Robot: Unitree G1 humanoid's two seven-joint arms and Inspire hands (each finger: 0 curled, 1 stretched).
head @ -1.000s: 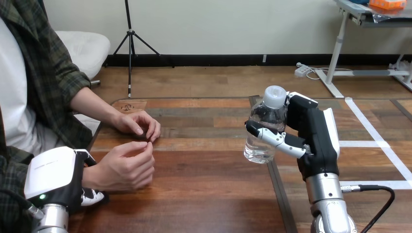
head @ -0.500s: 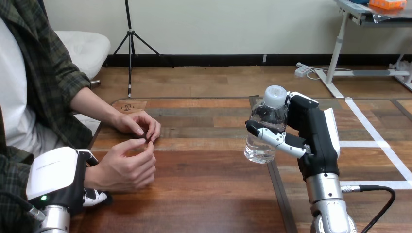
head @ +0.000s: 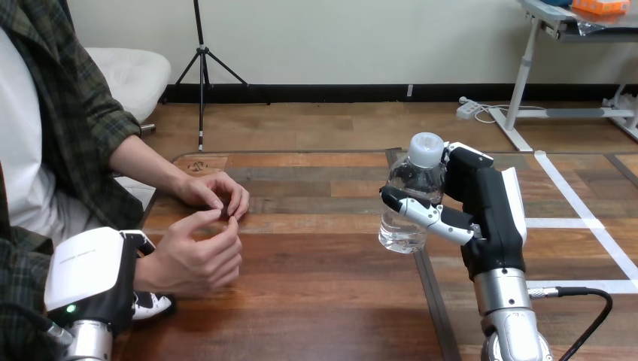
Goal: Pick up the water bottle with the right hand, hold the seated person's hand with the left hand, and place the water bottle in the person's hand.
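Note:
A clear water bottle [head: 410,199] with a white cap is held upright just above the table, right of centre. My right hand [head: 481,207] is shut on it, thumb across its front. At the lower left my left hand [head: 94,274] is closed round the wrist of the person's nearer hand [head: 197,254]: its fingers lie over the wrist and its thumb shows beneath it. That hand is loosely curled with the palm turned inward. The person's farther hand [head: 214,192] rests on the table just behind it, fingertips nearly meeting.
The wooden table [head: 316,301] has a dark seam running front to back under the bottle. The person sits at the table's left side. White tape lines [head: 579,210] mark the table's right part.
My left hand and the person's nearer hand have shifted slightly right and toward me. The right hand and the bottle have stayed still.

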